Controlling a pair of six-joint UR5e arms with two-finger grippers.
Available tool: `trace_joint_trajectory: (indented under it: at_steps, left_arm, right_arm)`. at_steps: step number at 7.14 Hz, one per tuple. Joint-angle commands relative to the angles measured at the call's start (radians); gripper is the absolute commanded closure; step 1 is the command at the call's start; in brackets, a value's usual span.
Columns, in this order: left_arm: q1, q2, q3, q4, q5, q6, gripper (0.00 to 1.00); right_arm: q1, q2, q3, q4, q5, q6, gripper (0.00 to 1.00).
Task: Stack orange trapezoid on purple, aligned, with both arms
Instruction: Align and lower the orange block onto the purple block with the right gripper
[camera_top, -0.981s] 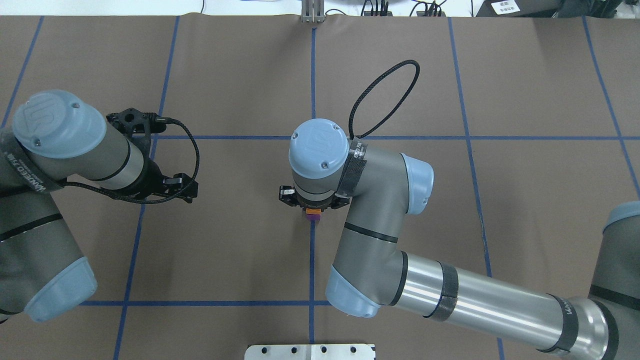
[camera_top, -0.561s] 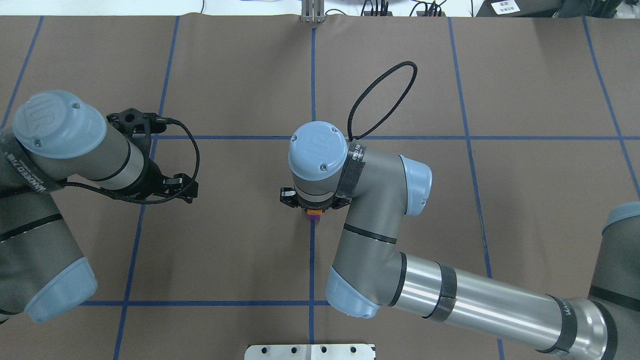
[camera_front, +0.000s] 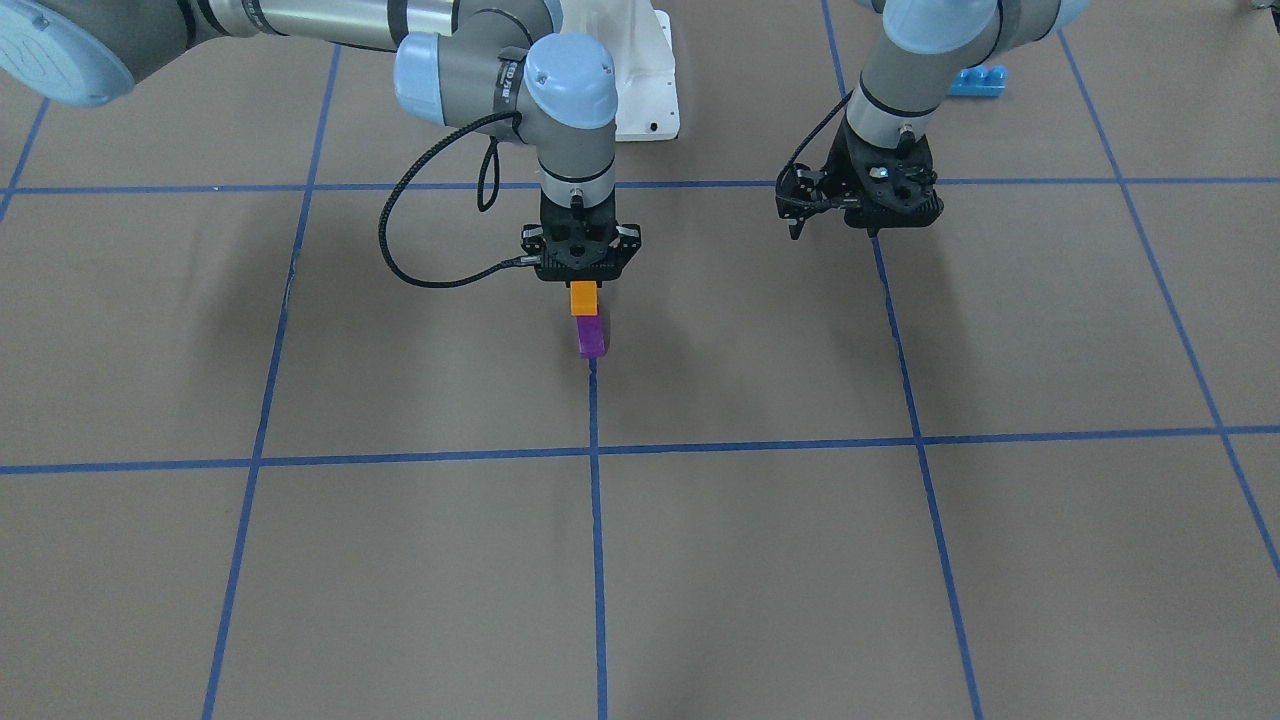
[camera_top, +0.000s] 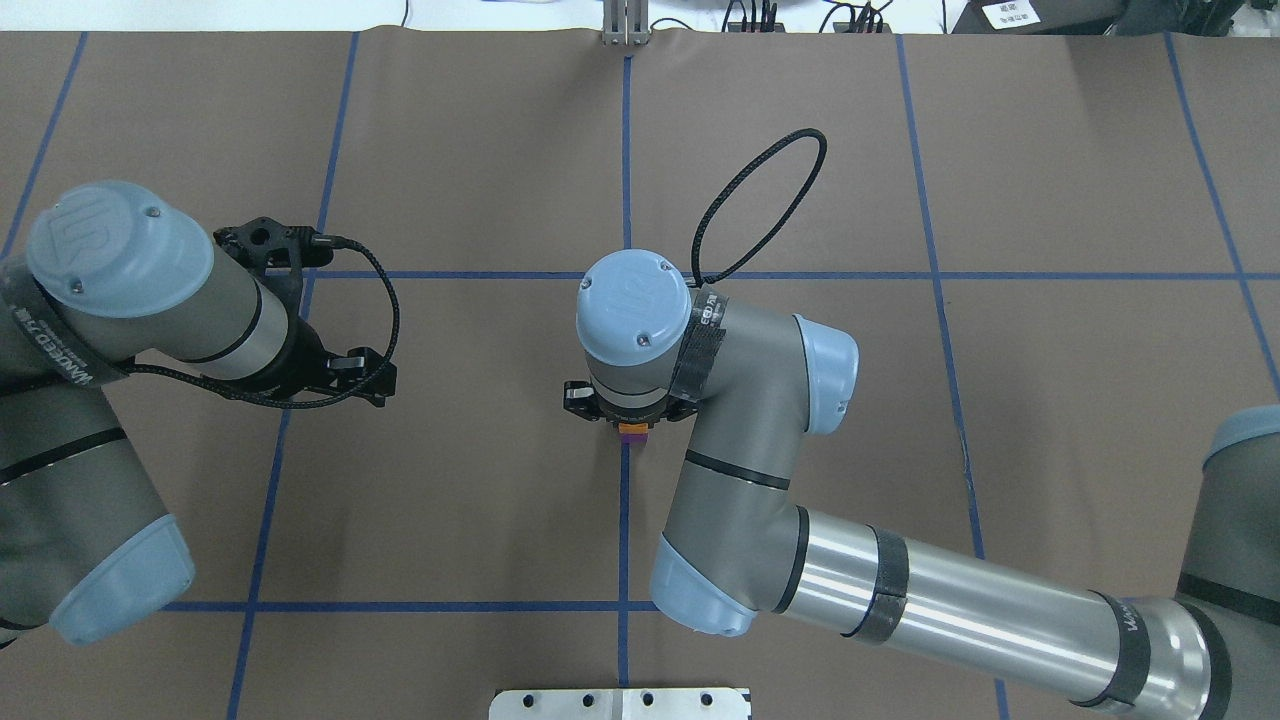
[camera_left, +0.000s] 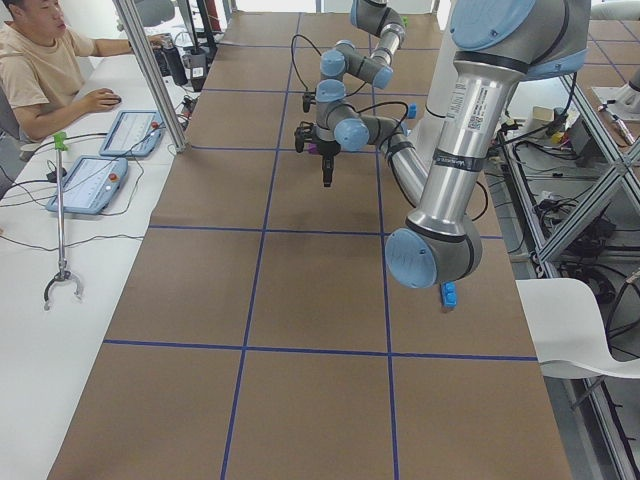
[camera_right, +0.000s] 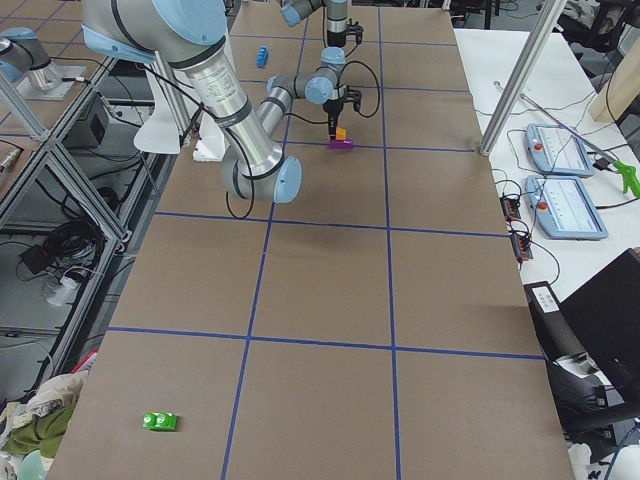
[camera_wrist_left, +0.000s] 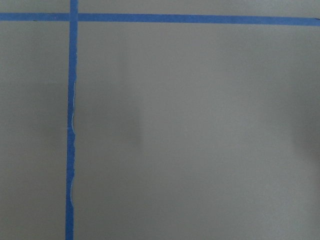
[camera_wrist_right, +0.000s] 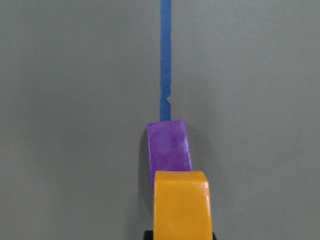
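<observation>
Now the right hand (camera_front: 584, 284), clamped on the orange trapezoid (camera_front: 584, 299), holds it just above the purple brick (camera_front: 592, 336), seemingly unseated; next, lower straight, slopes matched, then release.

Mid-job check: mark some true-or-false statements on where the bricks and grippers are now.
1. The right gripper grips the orange trapezoid. True.
2. The left gripper holds the purple brick. False: the purple brick lies on the table, below the orange trapezoid; the left gripper hangs apart.
3. The left wrist view shows only table and blue tape. True.
4. A green brick lies beside the purple brick. False: the green brick lies far off, toward the table's right end.
</observation>
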Motion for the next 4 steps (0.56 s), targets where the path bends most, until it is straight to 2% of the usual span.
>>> trace_joint_trajectory:
  at_steps: [1, 4]
  left_arm:
    - [0.000, -0.001, 0.000, 0.000, 0.000, 0.000, 0.00]
    - [0.000, -0.001, 0.000, 0.000, 0.000, 0.000, 0.00]
  right_arm:
    - [0.000, 0.001, -0.003, 0.001, 0.000, -0.016, 1.00]
    - [-0.003, -0.001, -0.009, 0.001, 0.002, -0.051, 1.00]
